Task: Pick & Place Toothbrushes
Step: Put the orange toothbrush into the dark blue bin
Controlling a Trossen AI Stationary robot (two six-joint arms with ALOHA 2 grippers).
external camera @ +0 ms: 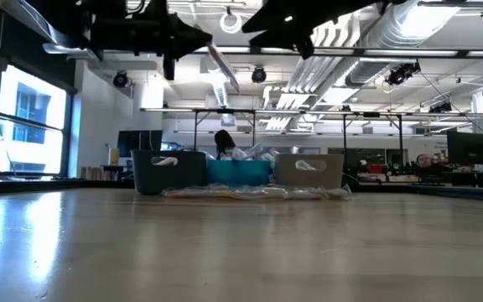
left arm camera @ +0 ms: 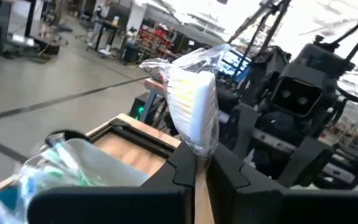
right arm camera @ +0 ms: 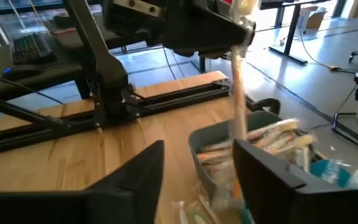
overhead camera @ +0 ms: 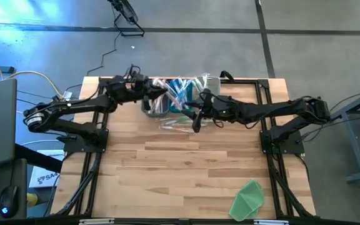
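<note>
Two grippers meet above the bins [overhead camera: 180,100]: left gripper [left arm camera: 194,165] clamps a wrapped toothbrush [left arm camera: 194,109], right gripper [right arm camera: 194,165] gapes empty; best lowered steadily.

Wood, plastic and film
Pale matt plank surface [overhead camera: 186,169]; glossy crinkled clear wrap on a toothbrush [left arm camera: 194,106]; smooth plastic bins [right arm camera: 229,140].

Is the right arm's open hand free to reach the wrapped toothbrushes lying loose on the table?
Probably yes: the right gripper hangs open almost directly over the loose toothbrushes, and nothing visible lies between them.
</note>
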